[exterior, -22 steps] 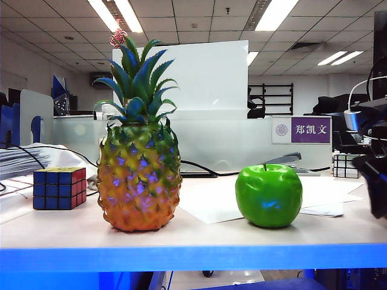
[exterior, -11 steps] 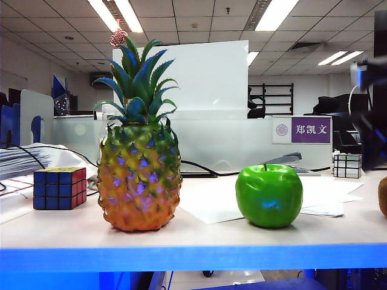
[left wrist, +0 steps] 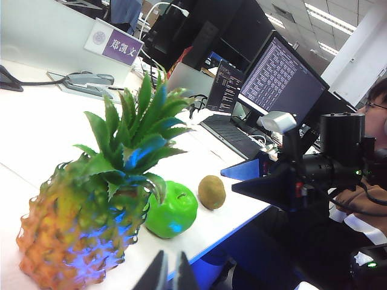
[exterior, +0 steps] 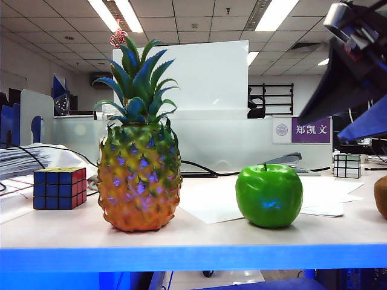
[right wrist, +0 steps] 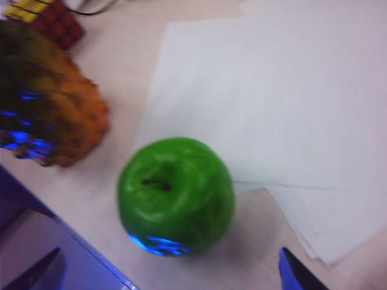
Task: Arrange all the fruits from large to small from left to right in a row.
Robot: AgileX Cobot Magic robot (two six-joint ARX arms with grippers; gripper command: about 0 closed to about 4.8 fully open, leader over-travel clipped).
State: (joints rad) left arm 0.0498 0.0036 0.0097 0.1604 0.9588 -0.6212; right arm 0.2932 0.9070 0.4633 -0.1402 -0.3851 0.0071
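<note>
Three fruits stand in a row on the table: the tall pineapple (exterior: 139,178) on the left, the green apple (exterior: 269,195) in the middle, the brown kiwi (exterior: 381,197) at the right edge. My right gripper (exterior: 338,115) hangs open and empty, high above the table's right end. In the right wrist view its fingers (right wrist: 299,275) spread wide above the apple (right wrist: 175,194), beside the pineapple (right wrist: 54,115). My left gripper (left wrist: 170,275) is shut and empty, off the table's front edge, near the pineapple (left wrist: 78,223), the apple (left wrist: 172,209) and the kiwi (left wrist: 212,192).
A coloured puzzle cube (exterior: 58,188) sits left of the pineapple, a second cube (exterior: 346,165) far right at the back. White paper sheets (exterior: 211,208) lie under and behind the apple. A stapler (exterior: 287,161), cables and a white partition stand behind.
My right gripper has risen from table level at the right edge to high above it, still open. The kiwi it covered now shows at the right edge. The left gripper has kept still.
</note>
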